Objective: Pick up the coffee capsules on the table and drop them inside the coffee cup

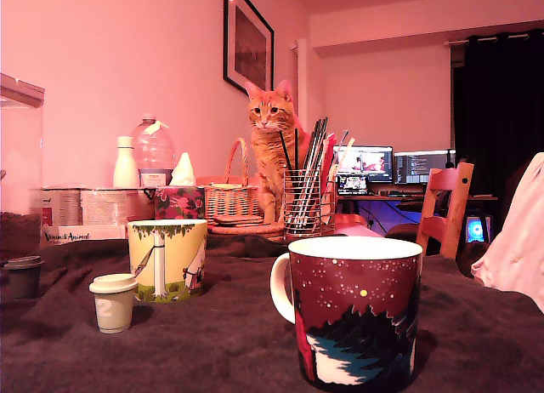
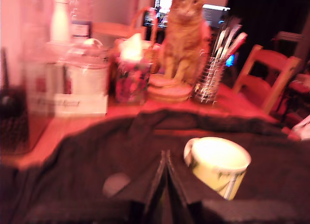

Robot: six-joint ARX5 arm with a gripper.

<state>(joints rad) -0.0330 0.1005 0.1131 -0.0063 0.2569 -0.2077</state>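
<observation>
Blur smears my wrist view: gripper (image 2: 165, 185) fingers look pressed shut, empty. Cream capsule (image 1: 113, 302) shows clearly; dark capsule (image 1: 23, 276) sits half-lost at frame edge.

You see a cream capsule (image 1: 113, 301), a dark grey one (image 1: 23, 276), a starry maroon mug (image 1: 353, 320), a yellow-green tree-printed mug (image 1: 167, 259) and an orange cat (image 1: 274, 146).

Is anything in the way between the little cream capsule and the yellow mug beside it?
Nothing visible is. In the exterior view the cream capsule stands close in front of the yellow mug, toward that view's left, with only dark cloth under them. The wrist view shows the mug's top open.
</observation>
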